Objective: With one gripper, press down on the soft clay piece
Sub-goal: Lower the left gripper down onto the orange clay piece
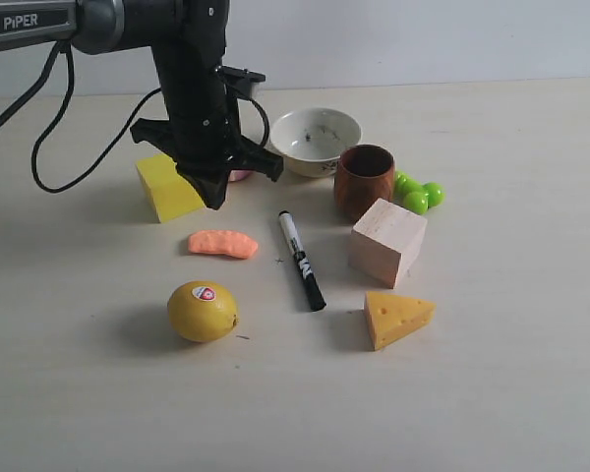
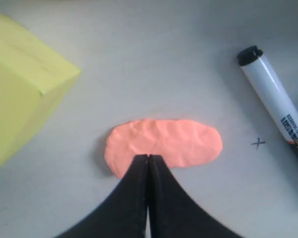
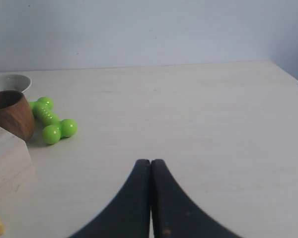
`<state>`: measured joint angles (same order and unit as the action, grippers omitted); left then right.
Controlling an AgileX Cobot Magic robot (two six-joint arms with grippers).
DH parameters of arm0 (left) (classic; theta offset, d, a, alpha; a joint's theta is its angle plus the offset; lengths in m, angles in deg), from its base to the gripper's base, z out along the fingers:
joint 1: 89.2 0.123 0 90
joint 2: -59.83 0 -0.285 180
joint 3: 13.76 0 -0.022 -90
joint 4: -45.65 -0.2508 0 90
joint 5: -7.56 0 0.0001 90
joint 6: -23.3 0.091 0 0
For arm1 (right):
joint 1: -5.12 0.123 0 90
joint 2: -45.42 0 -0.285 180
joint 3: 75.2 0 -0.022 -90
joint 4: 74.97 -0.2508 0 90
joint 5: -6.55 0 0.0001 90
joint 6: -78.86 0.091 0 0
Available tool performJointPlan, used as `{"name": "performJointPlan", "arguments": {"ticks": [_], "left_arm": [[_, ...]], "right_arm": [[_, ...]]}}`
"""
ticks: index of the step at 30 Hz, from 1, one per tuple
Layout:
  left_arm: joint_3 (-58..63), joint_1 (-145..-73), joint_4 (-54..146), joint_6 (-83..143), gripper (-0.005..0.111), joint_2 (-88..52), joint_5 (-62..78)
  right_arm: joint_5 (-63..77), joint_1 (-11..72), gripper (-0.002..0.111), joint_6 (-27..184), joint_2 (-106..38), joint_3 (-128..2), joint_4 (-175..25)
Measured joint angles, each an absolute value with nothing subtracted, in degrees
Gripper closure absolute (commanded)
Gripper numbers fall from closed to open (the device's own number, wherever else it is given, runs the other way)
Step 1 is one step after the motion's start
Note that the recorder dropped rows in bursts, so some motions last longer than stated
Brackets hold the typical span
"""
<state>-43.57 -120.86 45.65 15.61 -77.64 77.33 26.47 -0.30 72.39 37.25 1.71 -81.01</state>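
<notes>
On the pale table (image 1: 511,374), just forward of the yellow cube (image 1: 169,187), lies your soft clay piece (image 1: 223,243), flat on the surface with its long axis running across the exterior view. Take the clay as your landmark. The left gripper (image 1: 214,197) hangs over its far side, pointing down. Its fingers are pressed together with no gap between them and they hold nothing. In the exterior view a strip of table shows between the tip and the clay. In the left wrist view the closed tip (image 2: 148,157) overlaps the clay's near edge (image 2: 164,145), whose top is lumpy and grooved.

Around the clay you have:
- The cube is behind it and to its left, near but apart.
- A lemon (image 1: 203,311) with a red sticker sits in front of it, apart.
- A black-and-white marker (image 1: 301,260) lies to its right, capped end nearest you, not touching it.
- Farther right stand a pale wooden block (image 1: 387,241) and a cheese wedge (image 1: 396,318).
- Behind and to the right are a brown wooden cup (image 1: 364,180), a white bowl (image 1: 315,138) and a green toy dumbbell (image 1: 417,193).

A small pink thing (image 1: 241,176) shows behind the gripper, mostly hidden. Nothing lies on the clay itself.

Your right gripper (image 3: 150,162) appears only in its own wrist view. Its fingers are closed flat against each other and hold nothing, with bare table beneath them, well apart from the cup and dumbbell.
</notes>
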Motion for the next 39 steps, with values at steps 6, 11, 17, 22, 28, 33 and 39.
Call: {"name": "performJointPlan", "arguments": {"ticks": [6,11,17,22,28,33,39], "left_arm": [[-43.6,-122.2,45.6,11.6,0.107,-77.6,77.4],[-43.6,-124.5,45.6,10.0,0.107,-77.6,77.4],[-43.6,-125.1,44.8,7.5,0.107,-77.6,77.4],[-43.6,-125.1,42.0,3.3,0.107,-77.6,77.4],[-43.7,-125.1,41.6,0.8,0.107,-78.5,77.5],[-43.7,-125.1,41.6,0.8,0.107,-80.8,77.5],[-43.7,-125.1,41.6,0.8,0.107,-81.4,77.5]], "right_arm": [[26.5,-0.3,0.108,72.4,37.3,1.7,-81.0],[26.5,-0.3,0.108,72.4,37.3,1.7,-81.0],[26.5,-0.3,0.108,72.4,37.3,1.7,-81.0],[26.5,-0.3,0.108,72.4,37.3,1.7,-81.0],[26.5,-0.3,0.108,72.4,37.3,1.7,-81.0],[26.5,-0.3,0.108,72.4,37.3,1.7,-81.0],[26.5,-0.3,0.108,72.4,37.3,1.7,-81.0]]}}
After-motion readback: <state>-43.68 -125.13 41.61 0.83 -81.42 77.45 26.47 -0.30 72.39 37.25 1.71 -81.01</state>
